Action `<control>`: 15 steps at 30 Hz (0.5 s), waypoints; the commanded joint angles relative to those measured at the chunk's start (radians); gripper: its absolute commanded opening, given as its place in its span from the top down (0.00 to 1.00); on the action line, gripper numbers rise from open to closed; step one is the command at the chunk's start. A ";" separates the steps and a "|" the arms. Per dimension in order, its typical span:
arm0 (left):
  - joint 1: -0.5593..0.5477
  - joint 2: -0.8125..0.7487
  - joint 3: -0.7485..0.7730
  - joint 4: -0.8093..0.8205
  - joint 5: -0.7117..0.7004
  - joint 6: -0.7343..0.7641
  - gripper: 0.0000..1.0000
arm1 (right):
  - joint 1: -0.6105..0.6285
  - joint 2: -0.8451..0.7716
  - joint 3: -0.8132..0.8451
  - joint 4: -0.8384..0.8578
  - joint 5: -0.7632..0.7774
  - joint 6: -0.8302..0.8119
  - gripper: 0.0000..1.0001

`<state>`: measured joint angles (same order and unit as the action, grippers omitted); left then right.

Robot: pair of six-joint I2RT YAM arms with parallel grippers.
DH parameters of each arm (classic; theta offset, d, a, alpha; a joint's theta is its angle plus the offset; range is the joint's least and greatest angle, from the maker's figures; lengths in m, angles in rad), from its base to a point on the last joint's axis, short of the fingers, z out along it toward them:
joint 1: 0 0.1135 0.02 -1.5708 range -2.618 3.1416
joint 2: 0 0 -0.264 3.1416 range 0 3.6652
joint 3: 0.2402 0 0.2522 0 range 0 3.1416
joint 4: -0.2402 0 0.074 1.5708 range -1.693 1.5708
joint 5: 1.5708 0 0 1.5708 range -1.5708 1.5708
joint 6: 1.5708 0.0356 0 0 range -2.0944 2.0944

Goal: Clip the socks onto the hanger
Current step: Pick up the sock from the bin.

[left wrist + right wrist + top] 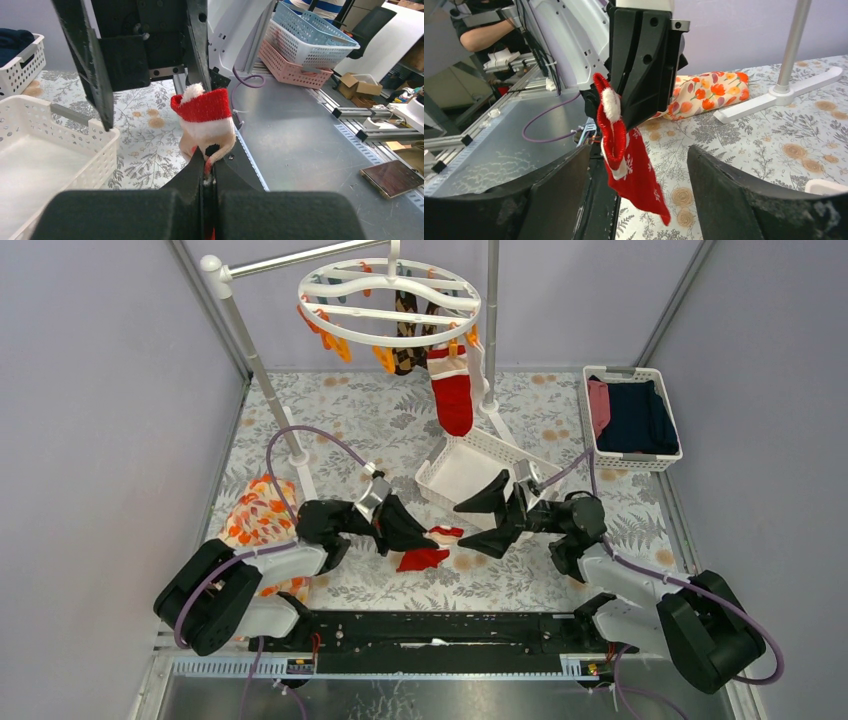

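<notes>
Overhead, the left gripper [400, 530] pinches a red sock [425, 558] well below the hanger [390, 302]; the right gripper [490, 515] gapes beside it. The near basket [432, 482] looks empty, the far basket [632, 458] holds folded clothes [635, 418]. Left wrist: fingers [192, 180] are closed on the sock's [205, 107] edge. Right wrist: the sock [634, 175] droops limp, so it is probably light and floppy; its cuff seems the best hold

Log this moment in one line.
left gripper: shut on red sock, dangling | right gripper: open, facing it | hanger: hung red sock and argyle socks hanging
</notes>
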<state>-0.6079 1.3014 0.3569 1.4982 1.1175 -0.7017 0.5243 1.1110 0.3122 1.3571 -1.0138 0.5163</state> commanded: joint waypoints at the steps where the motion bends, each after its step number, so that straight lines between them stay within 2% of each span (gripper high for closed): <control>1: 0.010 -0.009 -0.016 0.106 -0.036 -0.010 1.00 | 0.043 0.010 0.058 -0.040 -0.025 -0.055 0.24; 5: 0.010 -0.006 -0.014 0.106 -0.052 -0.011 1.00 | 0.057 0.026 0.074 -0.051 -0.032 -0.059 0.45; 10: 0.012 -0.006 -0.014 0.106 -0.083 -0.012 0.98 | 0.059 0.021 0.083 -0.072 -0.030 -0.065 0.91; 12: 0.027 -0.008 -0.022 0.105 -0.095 -0.016 0.80 | 0.059 0.007 0.087 -0.111 -0.023 -0.082 1.00; 15: 0.087 -0.035 -0.050 0.097 -0.094 -0.024 0.54 | 0.060 -0.029 0.102 -0.225 -0.018 -0.147 1.00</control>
<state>-0.5831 1.2991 0.3450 1.5135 1.0504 -0.7151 0.5762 1.1336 0.3603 1.2339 -1.0309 0.4477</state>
